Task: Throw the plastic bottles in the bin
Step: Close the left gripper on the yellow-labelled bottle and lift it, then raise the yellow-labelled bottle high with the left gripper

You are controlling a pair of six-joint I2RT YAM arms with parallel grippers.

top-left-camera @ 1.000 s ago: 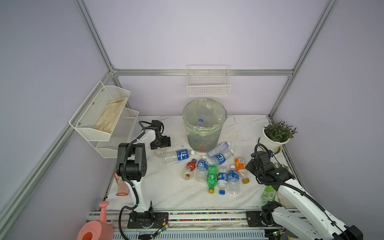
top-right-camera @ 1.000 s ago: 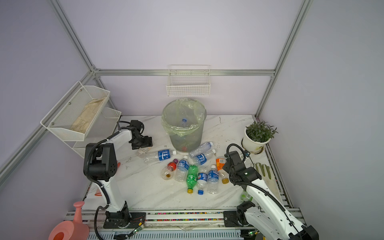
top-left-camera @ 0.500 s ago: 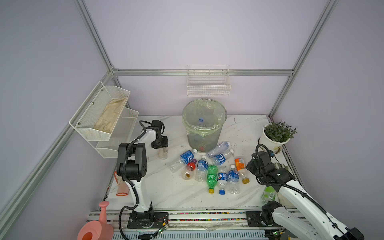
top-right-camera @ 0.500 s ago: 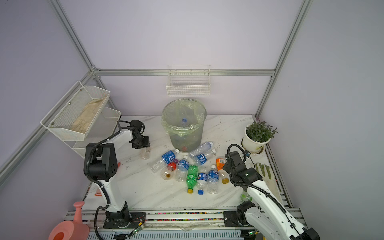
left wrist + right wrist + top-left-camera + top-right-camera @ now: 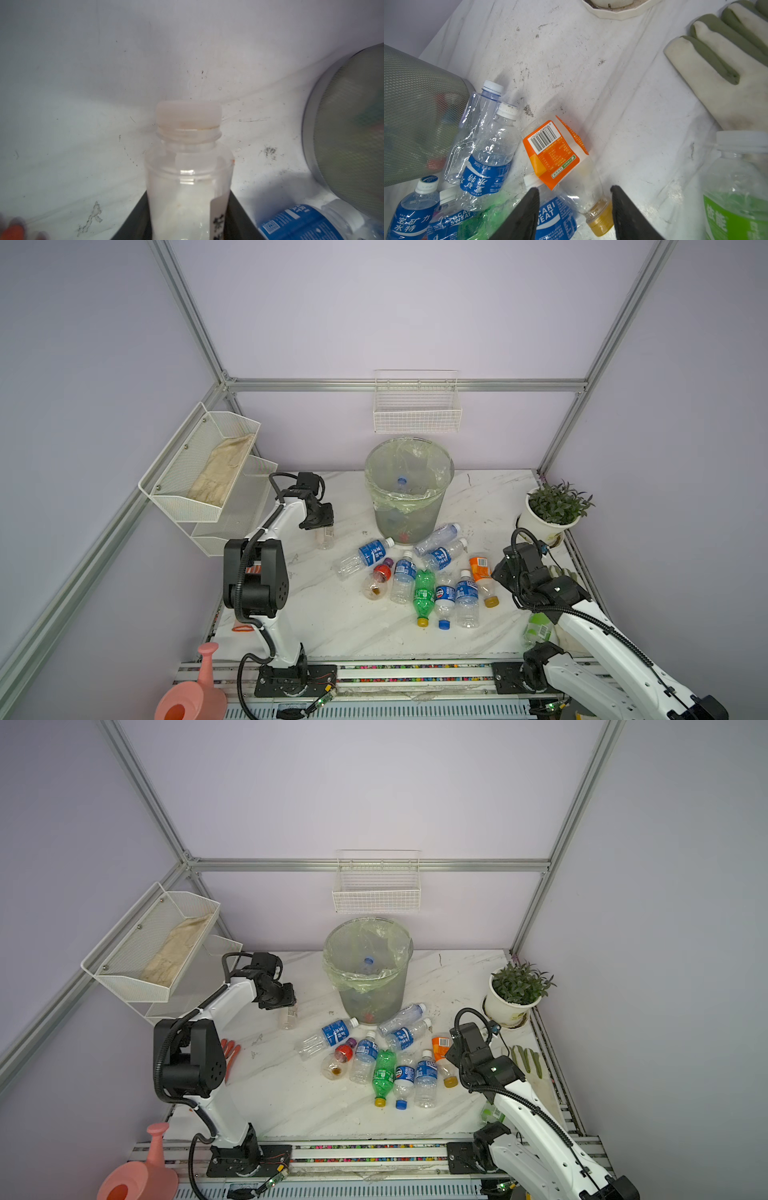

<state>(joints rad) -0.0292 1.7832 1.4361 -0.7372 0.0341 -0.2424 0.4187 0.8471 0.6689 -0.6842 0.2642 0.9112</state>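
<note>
My left gripper (image 5: 324, 529) (image 5: 188, 207) is shut on a small clear bottle with a white cap (image 5: 325, 537) (image 5: 188, 172), which is held above the table left of the bin (image 5: 409, 489) (image 5: 368, 969). Several plastic bottles (image 5: 415, 572) lie in a heap in front of the bin, among them a green one (image 5: 424, 593) and a blue-labelled one (image 5: 365, 558). My right gripper (image 5: 498, 572) (image 5: 574, 207) is open, its jaws in the air near the orange-labelled bottle (image 5: 556, 151). A green-labelled bottle (image 5: 737, 197) lies beside the right arm.
A potted plant (image 5: 548, 518) stands at the back right, with work gloves (image 5: 726, 72) in front of it. White wire baskets hang on the back wall (image 5: 417, 410) and the left wall (image 5: 199, 472). A pink watering can (image 5: 191, 697) sits front left.
My left gripper has closed on the small clear bottle. The blue-labelled bottle that lay beside it has swung right toward the heap. The right arm has barely moved.
</note>
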